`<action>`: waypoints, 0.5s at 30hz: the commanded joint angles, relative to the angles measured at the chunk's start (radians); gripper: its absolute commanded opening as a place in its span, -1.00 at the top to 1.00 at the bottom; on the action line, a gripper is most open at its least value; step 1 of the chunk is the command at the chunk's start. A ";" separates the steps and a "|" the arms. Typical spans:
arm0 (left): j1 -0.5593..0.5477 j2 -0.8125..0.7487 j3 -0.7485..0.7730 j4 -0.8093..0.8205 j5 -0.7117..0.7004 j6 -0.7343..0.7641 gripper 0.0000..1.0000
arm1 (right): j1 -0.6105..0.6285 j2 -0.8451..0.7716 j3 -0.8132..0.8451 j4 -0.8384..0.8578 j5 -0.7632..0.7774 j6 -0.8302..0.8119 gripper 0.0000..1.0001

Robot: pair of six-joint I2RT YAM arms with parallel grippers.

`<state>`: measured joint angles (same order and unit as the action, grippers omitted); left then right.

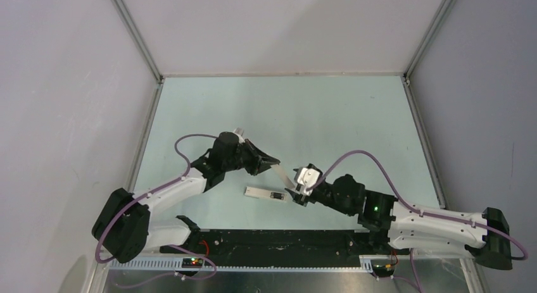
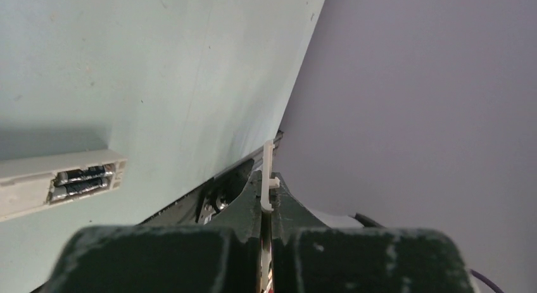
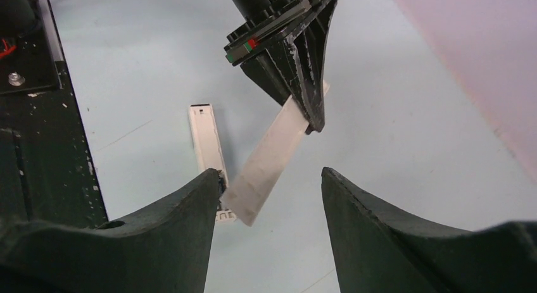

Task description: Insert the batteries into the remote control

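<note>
The white remote control lies flat on the table with its battery bay open. Both batteries sit side by side in that bay, seen as a dark patch from above. My left gripper is shut on a thin white battery cover, held edge-on and slanting down toward the remote's open end. In the right wrist view the cover hangs between the fingers of my right gripper, which is open and touches nothing I can see. Whether the cover touches the remote I cannot tell.
A black base rail runs along the near edge of the table, close to the remote. Grey walls with metal frame posts enclose the pale green table on three sides.
</note>
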<state>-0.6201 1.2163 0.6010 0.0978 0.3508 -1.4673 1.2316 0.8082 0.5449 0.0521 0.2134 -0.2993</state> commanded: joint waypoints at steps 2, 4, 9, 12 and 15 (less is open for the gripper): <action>-0.010 -0.026 0.069 -0.008 0.192 0.033 0.93 | 0.034 -0.083 -0.047 0.129 -0.006 -0.208 -0.28; -0.013 -0.028 0.094 -0.007 0.232 0.039 0.93 | 0.058 -0.107 -0.046 0.134 0.014 -0.279 -0.30; -0.014 -0.028 0.125 -0.011 0.290 0.034 0.96 | 0.113 -0.139 -0.042 0.127 0.019 -0.391 -0.34; -0.013 -0.009 0.140 -0.022 0.293 0.038 0.97 | 0.137 -0.147 -0.037 0.113 -0.007 -0.405 -0.37; -0.009 0.008 0.142 -0.028 0.283 0.034 0.98 | 0.144 -0.150 -0.036 0.108 -0.022 -0.408 -0.38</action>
<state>-0.6308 1.2137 0.7029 0.0708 0.5907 -1.4391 1.3602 0.6670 0.4953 0.1436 0.2142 -0.6563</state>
